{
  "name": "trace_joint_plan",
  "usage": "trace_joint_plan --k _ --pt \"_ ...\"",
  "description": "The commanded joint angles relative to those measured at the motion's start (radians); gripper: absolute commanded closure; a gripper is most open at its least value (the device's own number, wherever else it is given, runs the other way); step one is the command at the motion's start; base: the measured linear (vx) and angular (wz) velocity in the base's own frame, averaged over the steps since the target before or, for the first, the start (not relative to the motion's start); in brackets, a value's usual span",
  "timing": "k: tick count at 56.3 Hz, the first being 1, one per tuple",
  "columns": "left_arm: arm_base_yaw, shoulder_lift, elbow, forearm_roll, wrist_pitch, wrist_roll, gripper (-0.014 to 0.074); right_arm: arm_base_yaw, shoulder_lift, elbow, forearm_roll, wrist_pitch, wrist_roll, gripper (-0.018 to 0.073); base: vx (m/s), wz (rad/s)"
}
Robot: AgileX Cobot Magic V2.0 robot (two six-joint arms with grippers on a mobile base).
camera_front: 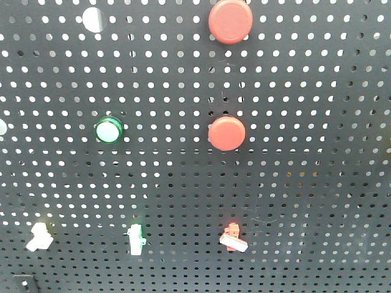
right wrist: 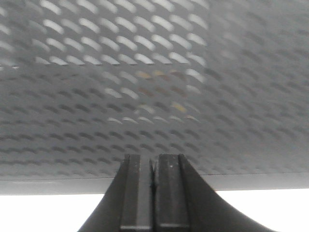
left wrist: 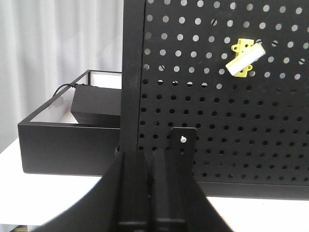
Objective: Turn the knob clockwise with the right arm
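Right gripper (right wrist: pixel 154 193), jaws closed and empty, faces the blurred pegboard (right wrist: pixel 154 96); approach step, it must open and reach a knob, perhaps the red-based one (camera_front: pixel 233 239) at five o'clock in the front view.

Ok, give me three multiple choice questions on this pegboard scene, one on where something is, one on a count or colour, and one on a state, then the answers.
1. Where is the green-ringed button relative to the lower red button?
A. To its left
B. Directly above it
C. To its right

2. How many round red buttons show in the front view?
A. One
B. Two
C. Four

3. How do the right gripper's fingers stand?
A. Spread wide
B. Pressed together, holding nothing
C. Clamped on a red button

Answers:
1. A: the green-ringed button sits at about the same height as the lower red button, to its left on the pegboard.
2. B: the upper red button and the lower one.
3. B: the right gripper shows its fingers meeting with nothing between.
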Motion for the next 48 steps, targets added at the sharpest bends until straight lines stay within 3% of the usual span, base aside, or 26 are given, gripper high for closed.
trace_joint_plan --k 1,48 --pt "0.002 0.0 0.013 -0.008 -0.082 -0.01 0.0603 -0.017 -0.053 0.009 -0.001 -0.029 0.005 0.0571 0.0 0.0" --pt "0.002 0.0 0.013 -0.008 -0.082 -0.01 0.0603 -0.013 -0.05 0.01 -0.001 -0.018 0.005 0.0568 0.0 0.0"
